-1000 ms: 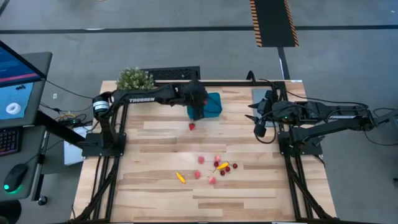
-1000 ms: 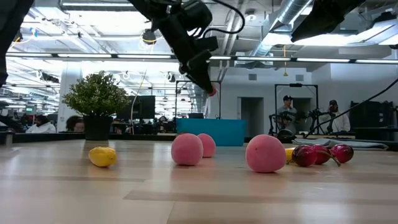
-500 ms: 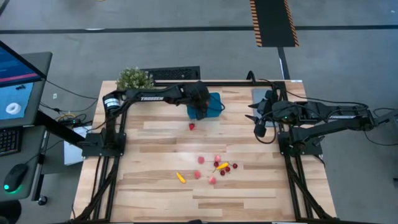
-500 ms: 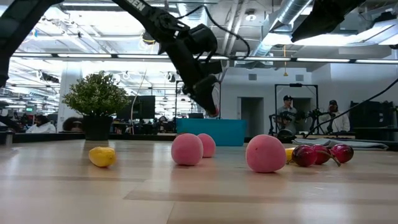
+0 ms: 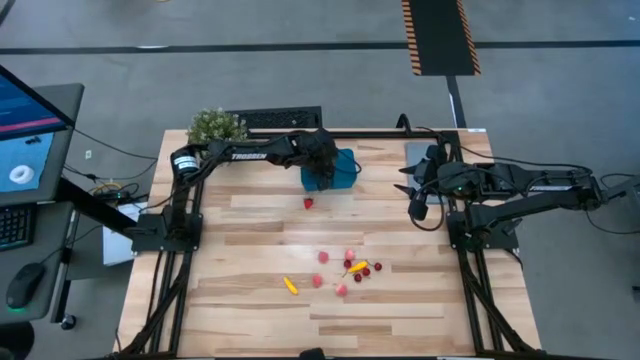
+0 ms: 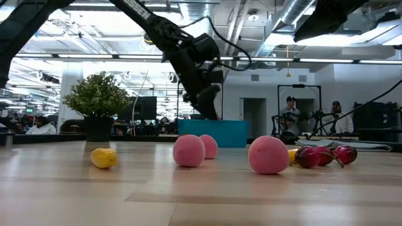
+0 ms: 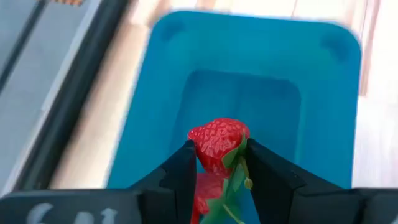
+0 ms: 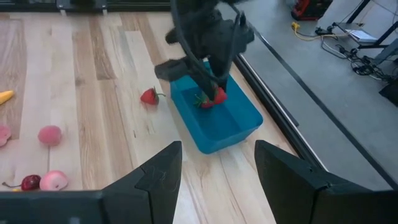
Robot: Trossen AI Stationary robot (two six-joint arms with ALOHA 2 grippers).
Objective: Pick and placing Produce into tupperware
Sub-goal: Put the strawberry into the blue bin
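Since a second ago the left gripper (image 7: pixel 217 167) has dipped lower over the small teal-blue rectangular plastic tupperware (image 7: pixel 261 81); its fingers are clamped on a little red toy strawberry with green leaves (image 7: pixel 216 144), hanging just above the bin's floor; looks ready to let go, I'd say; another strawberry (image 5: pixel 308 203) and the pink and cherry pieces (image 5: pixel 350 270) wait on the wooden table (image 5: pixel 250 230); right gripper (image 8: pixel 214 168) sits parked with fingers spread apart, holding nothing.

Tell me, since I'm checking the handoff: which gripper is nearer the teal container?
Left. The left gripper hangs directly over the teal container, shut on a strawberry. The right gripper waits open well off to the side, near the table's edge.
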